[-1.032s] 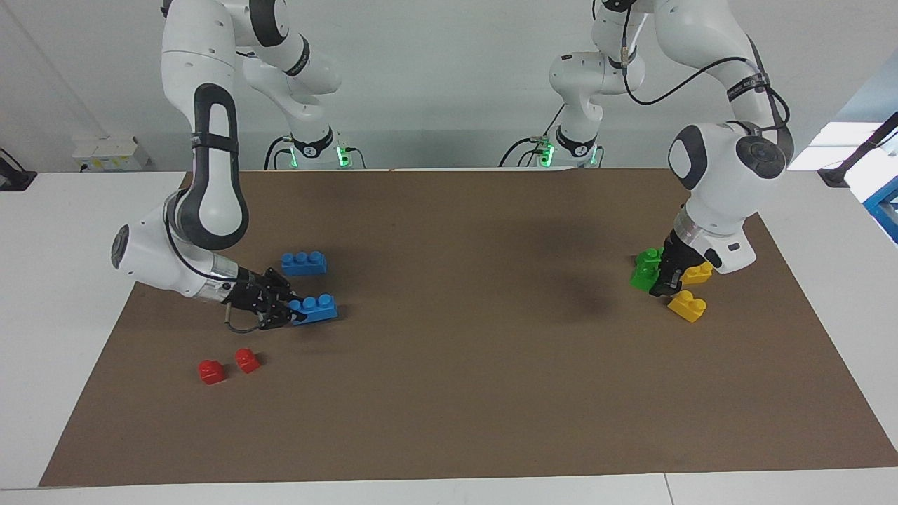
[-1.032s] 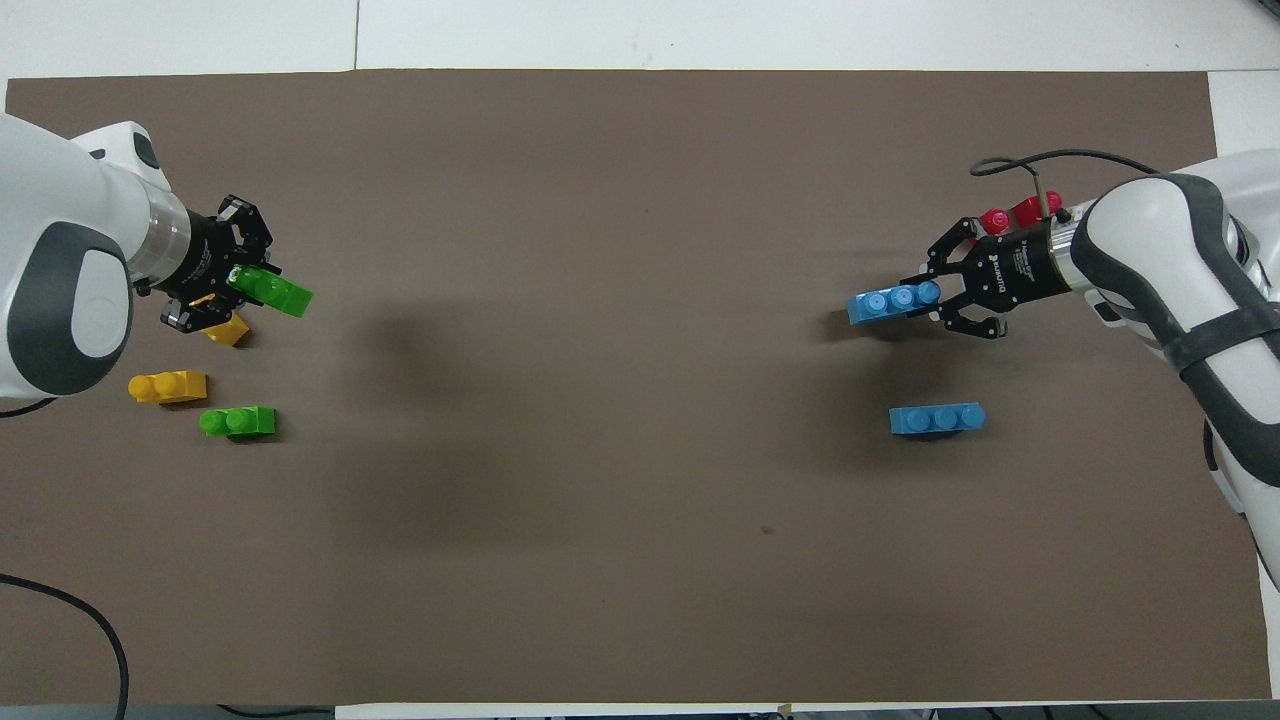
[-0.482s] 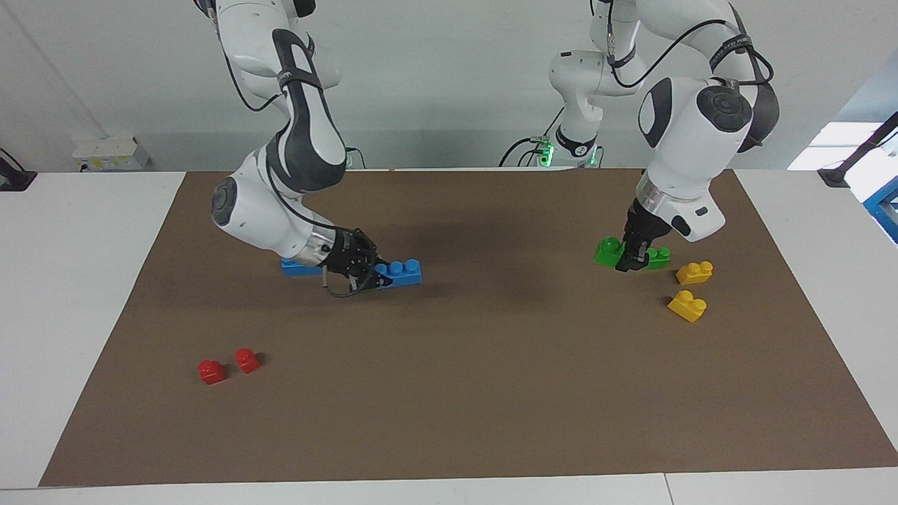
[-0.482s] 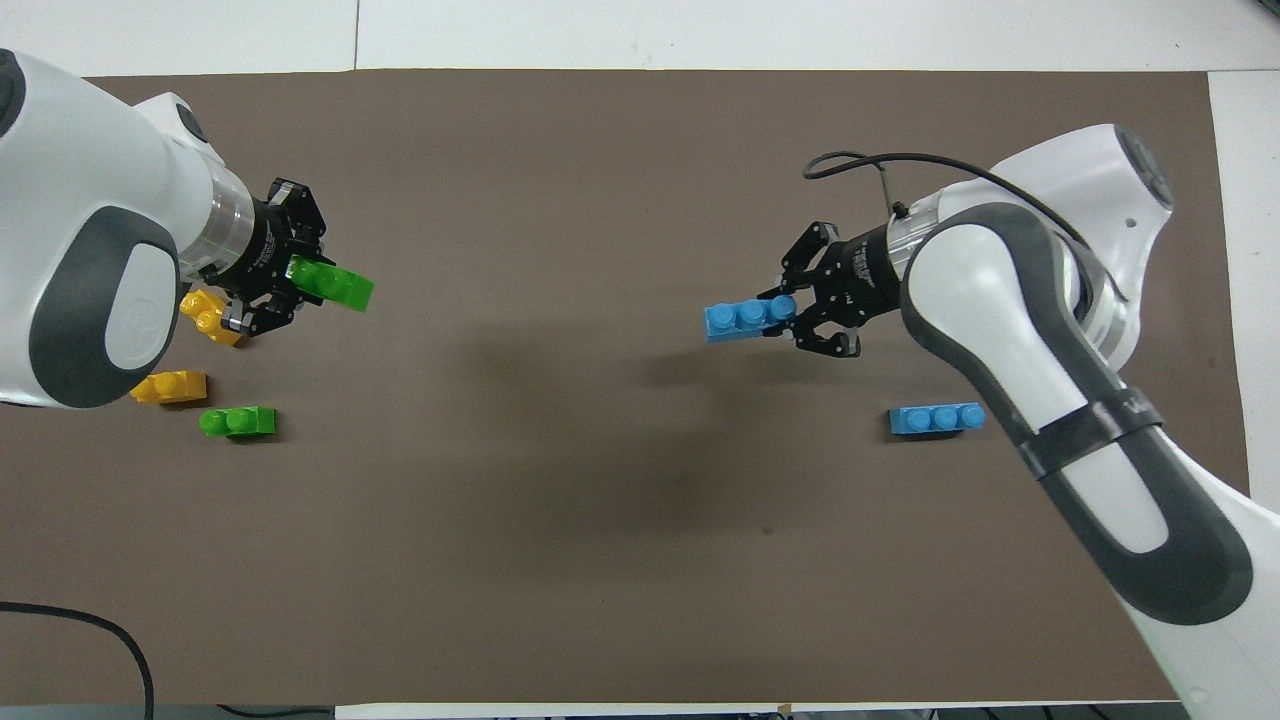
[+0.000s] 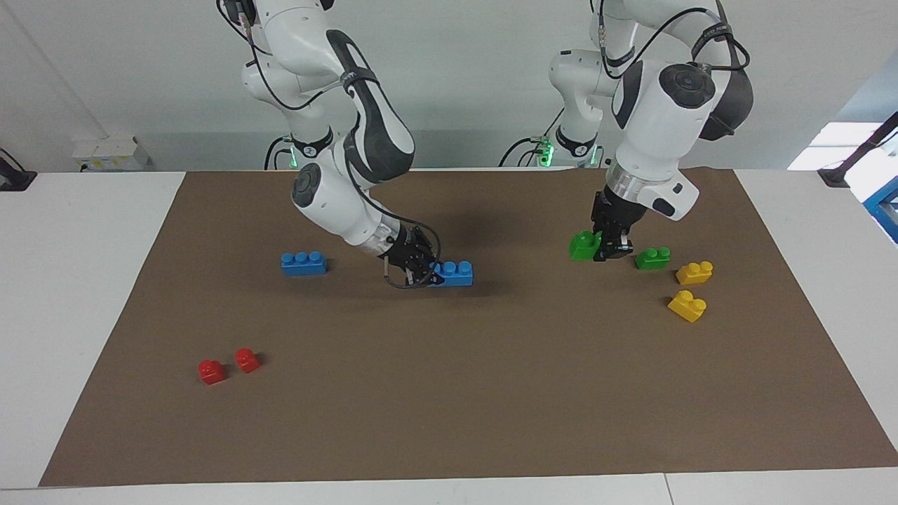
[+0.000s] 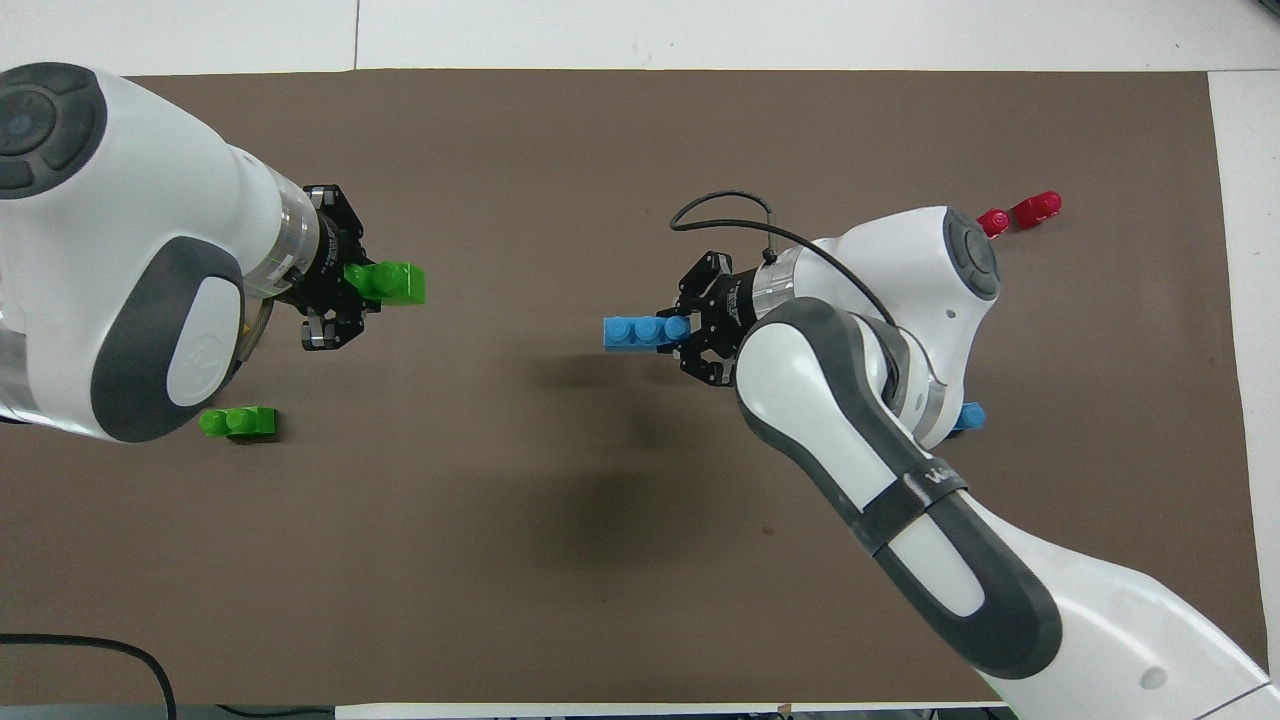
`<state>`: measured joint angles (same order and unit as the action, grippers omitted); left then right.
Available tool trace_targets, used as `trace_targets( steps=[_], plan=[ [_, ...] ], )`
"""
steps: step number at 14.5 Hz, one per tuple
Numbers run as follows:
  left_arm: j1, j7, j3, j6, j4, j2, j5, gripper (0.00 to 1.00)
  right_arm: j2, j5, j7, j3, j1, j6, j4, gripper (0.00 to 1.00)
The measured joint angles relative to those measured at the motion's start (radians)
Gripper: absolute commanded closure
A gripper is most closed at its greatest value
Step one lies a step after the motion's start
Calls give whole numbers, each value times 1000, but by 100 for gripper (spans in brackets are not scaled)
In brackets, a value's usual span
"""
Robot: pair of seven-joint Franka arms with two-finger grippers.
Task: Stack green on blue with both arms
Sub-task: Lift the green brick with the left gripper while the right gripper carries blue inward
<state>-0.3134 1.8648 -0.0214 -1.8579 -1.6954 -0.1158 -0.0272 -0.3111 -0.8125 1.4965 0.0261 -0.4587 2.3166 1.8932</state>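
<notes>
- Over the brown-matted bench, right gripper [image 5: 429, 272] jaws clamp a blue three-stud plastic brick [image 5: 454, 273].
- Left gripper [image 5: 607, 247] jaws clamp a green two-stud plastic brick [image 5: 582, 246] — both lifted, well apart; stacking remains.

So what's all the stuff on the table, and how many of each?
blue bricks: 2, blue; one in the right gripper over the mat's middle, one lying on the mat toward the right arm's end.
green bricks: 2, green; one in the left gripper, one on the mat toward the left arm's end.
yellow bricks: 2, yellow; and, on the mat beside the lying green one.
red bricks: 2, red; and, side by side, toward the right arm's end, farther from the robots than the lying blue one.
mat: 1, brown, covering the white table.
right gripper: black, shut on a blue brick.
left gripper: black, shut on a green brick.
</notes>
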Motion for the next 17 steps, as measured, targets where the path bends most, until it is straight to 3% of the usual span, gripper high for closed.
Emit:
trace_targets(
  steps=[7,17],
  plan=[
    [-136,144,-2,-46,-36,0,0,100,-60,-58,0,0,-74,145,30,100],
    [-261,316,-2,-201,-126,-32,30,100,-70,-158,-128,3,-74,181,83,100]
  ],
)
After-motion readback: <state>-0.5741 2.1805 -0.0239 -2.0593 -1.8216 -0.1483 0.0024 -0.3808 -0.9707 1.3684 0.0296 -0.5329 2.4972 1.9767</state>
